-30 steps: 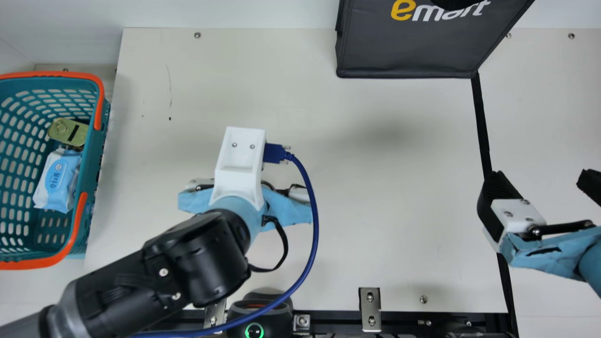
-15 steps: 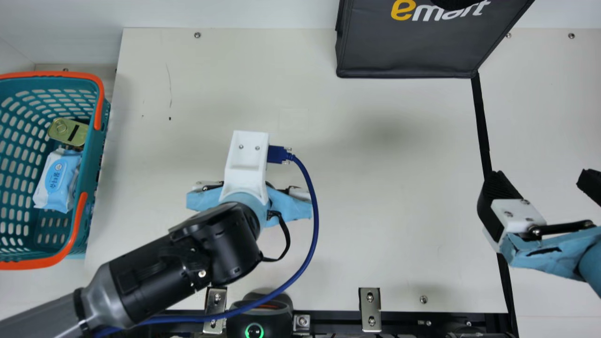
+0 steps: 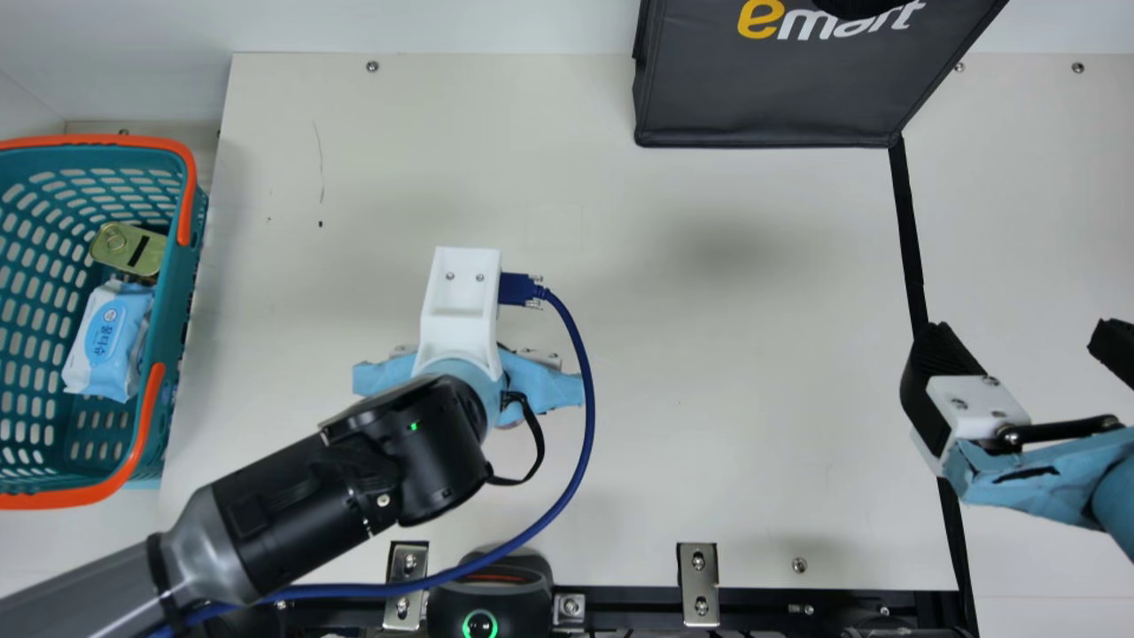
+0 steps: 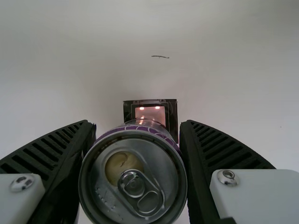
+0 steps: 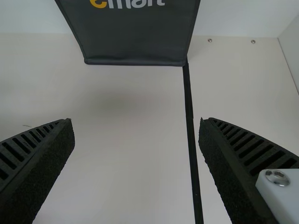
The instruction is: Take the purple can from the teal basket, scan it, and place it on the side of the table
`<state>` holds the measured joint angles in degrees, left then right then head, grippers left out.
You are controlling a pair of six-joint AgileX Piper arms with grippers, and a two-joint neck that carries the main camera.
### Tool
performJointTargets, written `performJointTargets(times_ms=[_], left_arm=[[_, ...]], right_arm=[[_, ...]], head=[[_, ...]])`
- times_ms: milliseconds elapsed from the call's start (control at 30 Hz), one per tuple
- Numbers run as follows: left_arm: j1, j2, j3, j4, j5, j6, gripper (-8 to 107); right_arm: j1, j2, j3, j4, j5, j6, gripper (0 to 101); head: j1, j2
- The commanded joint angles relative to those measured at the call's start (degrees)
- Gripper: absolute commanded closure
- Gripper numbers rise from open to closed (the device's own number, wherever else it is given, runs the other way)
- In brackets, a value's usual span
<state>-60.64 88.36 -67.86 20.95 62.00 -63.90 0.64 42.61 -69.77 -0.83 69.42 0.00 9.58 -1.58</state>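
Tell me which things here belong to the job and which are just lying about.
For the job:
- purple can, in the left gripper
- teal basket
- black device with a pinkish window, apparently the scanner
- table

Just lying about:
- gold tin and blue-and-white wipes pack, in the basket
- dark grey bag

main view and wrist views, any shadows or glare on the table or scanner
main view: soft dark patch on the table, green ring glowing on a separate black device; left wrist view: two bright spots in the scanner's pinkish window; right wrist view: faint shading on the table in front of the dark bag
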Motion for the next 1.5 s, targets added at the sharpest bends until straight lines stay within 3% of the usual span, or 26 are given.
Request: performJointTargets(times_ms=[0, 100, 533, 967, 1467], left_arm=[[0.0, -0.3, 0.1, 0.1, -0.1, 0.7, 89], [-0.1, -1.2, 0.3, 0.0, -0.2, 2.9, 107], [2.1, -5.8, 0.2, -5.5, -3.0, 27.0, 107], [9.4, -9.0, 2.0, -20.3, -6.6, 60.3, 107], [19.1, -8.2, 0.6, -34.8, -2.6, 93.1, 107]], right_arm=[[0.0, 0.0, 0.0, 0.0, 0.0, 0.0, 6], [0.0, 0.0, 0.0, 0.0, 0.0, 0.0, 6], [0.0, 0.0, 0.0, 0.0, 0.0, 0.0, 6], [0.0, 0.0, 0.0, 0.0, 0.0, 0.0, 6], [0.0, 0.0, 0.0, 0.0, 0.0, 0.0, 6]], head=[[-1.7, 0.0], [-1.7, 0.0], [-1.7, 0.0], [-1.7, 0.0], [-1.7, 0.0]])
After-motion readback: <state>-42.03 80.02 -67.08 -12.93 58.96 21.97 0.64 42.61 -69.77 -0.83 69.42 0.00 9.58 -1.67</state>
